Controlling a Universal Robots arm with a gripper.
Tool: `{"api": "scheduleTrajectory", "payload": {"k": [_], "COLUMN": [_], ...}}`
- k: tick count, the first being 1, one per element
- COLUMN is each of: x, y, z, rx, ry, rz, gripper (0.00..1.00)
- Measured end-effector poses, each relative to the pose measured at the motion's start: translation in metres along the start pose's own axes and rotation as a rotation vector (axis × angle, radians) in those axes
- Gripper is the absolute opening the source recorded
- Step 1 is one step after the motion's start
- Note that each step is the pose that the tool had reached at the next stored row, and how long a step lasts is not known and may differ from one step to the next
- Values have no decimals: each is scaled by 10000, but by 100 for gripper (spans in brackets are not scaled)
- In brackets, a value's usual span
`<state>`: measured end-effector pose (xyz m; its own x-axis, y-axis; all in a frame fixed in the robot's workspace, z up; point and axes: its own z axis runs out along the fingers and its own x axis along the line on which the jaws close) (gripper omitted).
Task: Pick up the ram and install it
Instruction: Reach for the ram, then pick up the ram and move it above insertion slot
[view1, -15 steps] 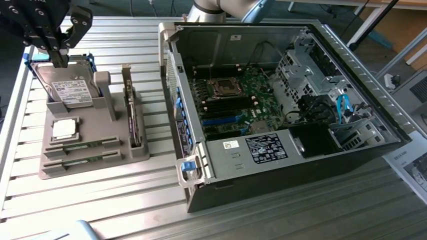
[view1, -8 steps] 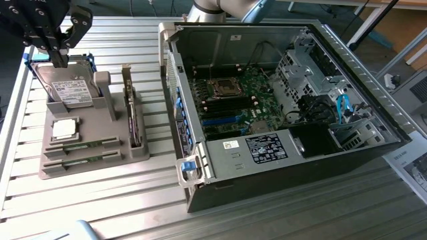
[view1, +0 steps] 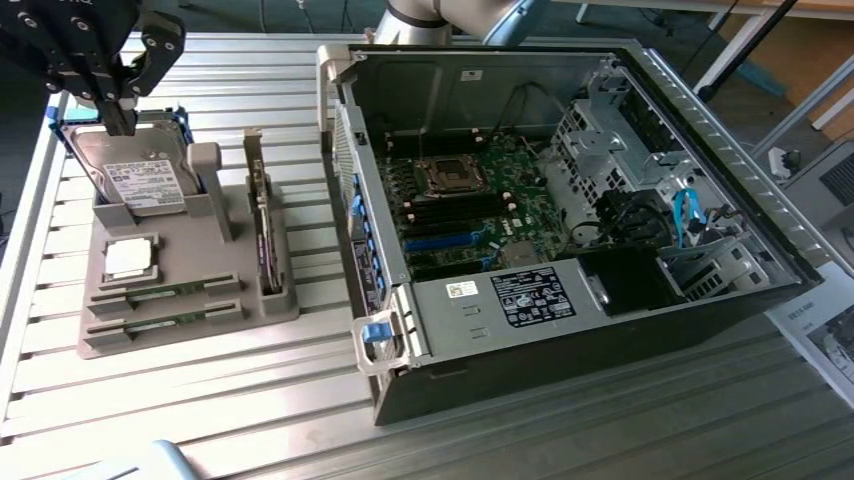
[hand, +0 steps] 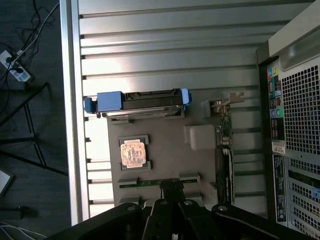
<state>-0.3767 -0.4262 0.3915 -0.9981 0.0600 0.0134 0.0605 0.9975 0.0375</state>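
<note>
tool (view1: 120, 125) pinched together hovers over holder; ram (view1: 167, 293) lies in holder (view1: 160, 342) past cpu (view1: 130, 258), card (view1: 271, 240) & pc case (view1: 727, 130) beside.

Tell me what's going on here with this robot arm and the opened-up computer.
A robot arm's gripper, jaws shut and apparently empty, hangs above a gray parts holder beside the open computer case. The holder carries a hard drive, a processor, an expansion card and two ram sticks. Both sticks lie in their slots; in the wrist view the gripper is lined up over one of them.
</note>
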Motion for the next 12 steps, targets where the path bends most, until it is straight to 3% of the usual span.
{"api": "scheduleTrajectory", "payload": {"k": [12], "x": [0], "y": [-8], "z": [1], "rx": [-1], "ry": [1], "rz": [2], "gripper": [10]}}
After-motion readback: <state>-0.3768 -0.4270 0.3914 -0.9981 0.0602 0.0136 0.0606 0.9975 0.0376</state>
